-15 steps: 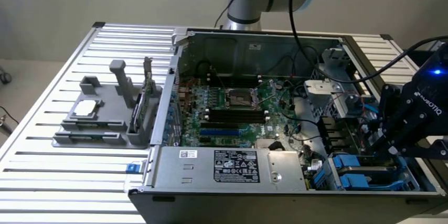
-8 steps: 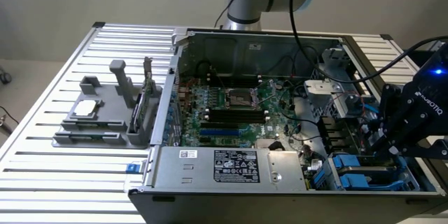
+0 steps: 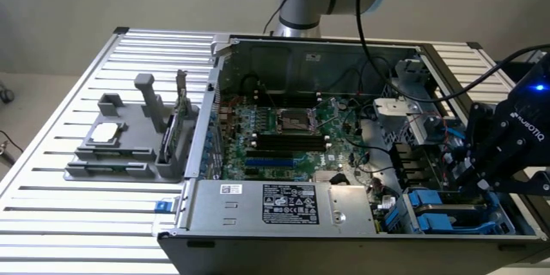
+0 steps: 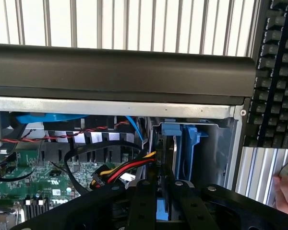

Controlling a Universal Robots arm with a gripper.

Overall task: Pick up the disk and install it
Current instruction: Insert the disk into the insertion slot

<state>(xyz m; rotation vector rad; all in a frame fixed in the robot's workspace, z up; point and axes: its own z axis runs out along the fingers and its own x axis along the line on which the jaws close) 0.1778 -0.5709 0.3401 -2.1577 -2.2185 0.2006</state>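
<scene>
In the wrist view the disk (image 4: 181, 149) stands on edge, framed by its blue carrier, inside the drive bay at the corner of the open computer case. My gripper (image 4: 163, 203) is right over it, the black fingers (image 4: 143, 206) nearly shut at the disk's upper edge. In the exterior view the gripper (image 3: 478, 183) hangs over the drive bay at the case's near corner on the exterior view's right. Blue carrier parts (image 3: 447, 216) lie in the bay just below it.
The open case holds a green motherboard (image 3: 284, 134), a grey labelled power-supply box (image 3: 290, 204) and loose red and yellow cables (image 4: 127, 167) beside the bay. A grey fixture (image 3: 116, 149) stands on the slatted table. A black keyboard (image 4: 278, 72) and a person's hand (image 4: 284, 191) lie outside the case.
</scene>
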